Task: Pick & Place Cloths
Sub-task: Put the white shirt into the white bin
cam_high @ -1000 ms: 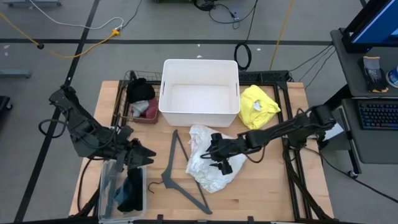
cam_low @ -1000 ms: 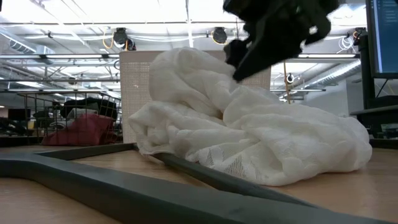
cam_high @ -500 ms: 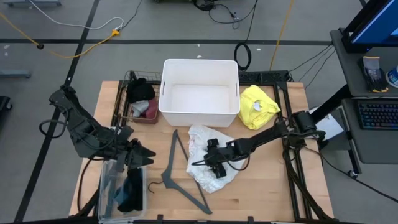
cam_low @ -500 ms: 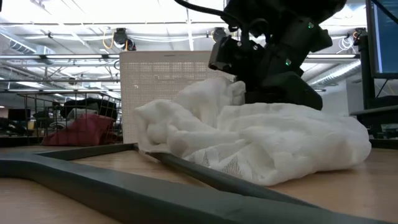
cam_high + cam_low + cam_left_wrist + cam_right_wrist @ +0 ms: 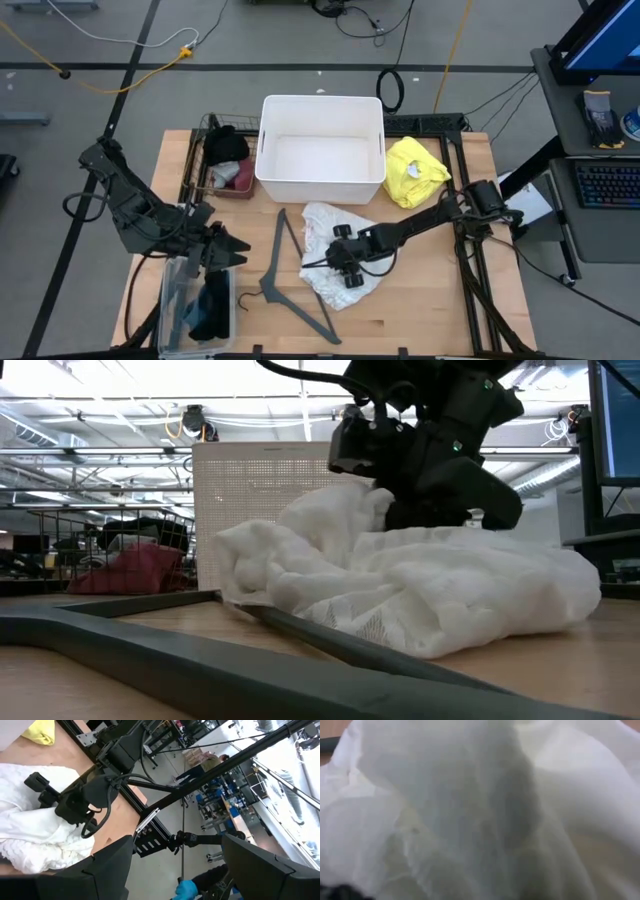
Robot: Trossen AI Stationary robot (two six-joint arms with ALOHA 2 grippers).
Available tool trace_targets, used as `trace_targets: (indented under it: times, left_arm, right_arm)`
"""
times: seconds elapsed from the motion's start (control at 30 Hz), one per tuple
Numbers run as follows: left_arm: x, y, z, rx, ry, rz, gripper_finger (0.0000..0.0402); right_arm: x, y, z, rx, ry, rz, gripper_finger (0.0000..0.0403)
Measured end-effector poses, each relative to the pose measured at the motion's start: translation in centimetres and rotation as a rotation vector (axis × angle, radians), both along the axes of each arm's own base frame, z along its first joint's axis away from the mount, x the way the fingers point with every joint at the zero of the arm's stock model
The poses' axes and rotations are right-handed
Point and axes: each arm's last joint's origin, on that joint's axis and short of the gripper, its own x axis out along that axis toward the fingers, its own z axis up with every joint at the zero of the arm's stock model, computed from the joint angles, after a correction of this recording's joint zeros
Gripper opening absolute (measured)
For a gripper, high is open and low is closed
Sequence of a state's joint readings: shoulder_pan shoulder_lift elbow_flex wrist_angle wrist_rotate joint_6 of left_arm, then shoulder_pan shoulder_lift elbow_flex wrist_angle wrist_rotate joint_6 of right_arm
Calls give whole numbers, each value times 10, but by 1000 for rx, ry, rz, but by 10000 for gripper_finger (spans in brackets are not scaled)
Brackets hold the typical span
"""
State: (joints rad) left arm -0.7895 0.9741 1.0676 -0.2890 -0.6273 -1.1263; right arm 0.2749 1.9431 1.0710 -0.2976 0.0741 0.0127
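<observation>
Since a second ago the right gripper [image 5: 343, 268] has dropped from above into the white cloth [image 5: 322, 222], which lies on the table [image 5: 440, 310] beside the hanger [image 5: 290, 280]; from above, its jaw width cannot be told. The low view shows soft, light folds [image 5: 400, 595] that should bunch easily, so a raised ridge looks best to pinch. The left gripper [image 5: 232, 252] waits open over the clear bin [image 5: 170, 300].
</observation>
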Motion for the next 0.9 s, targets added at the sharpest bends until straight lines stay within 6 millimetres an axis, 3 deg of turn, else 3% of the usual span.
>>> trace_targets:
  times: [0.17,0.5,0.7,0.9]
  left_arm:
    - [0,0,0,0,0,0,310]
    - [0,0,0,-1,0,1,310]
    - [0,0,0,2,-2,0,310]
    - [0,0,0,30,-6,-4,310]
  right_arm:
    - [-2,0,0,17,25,-11,72]
    - [-7,7,5,157,78,25,66]
    - [-13,11,40,315,29,73,66]
    - [-25,7,81,329,-67,99,66]
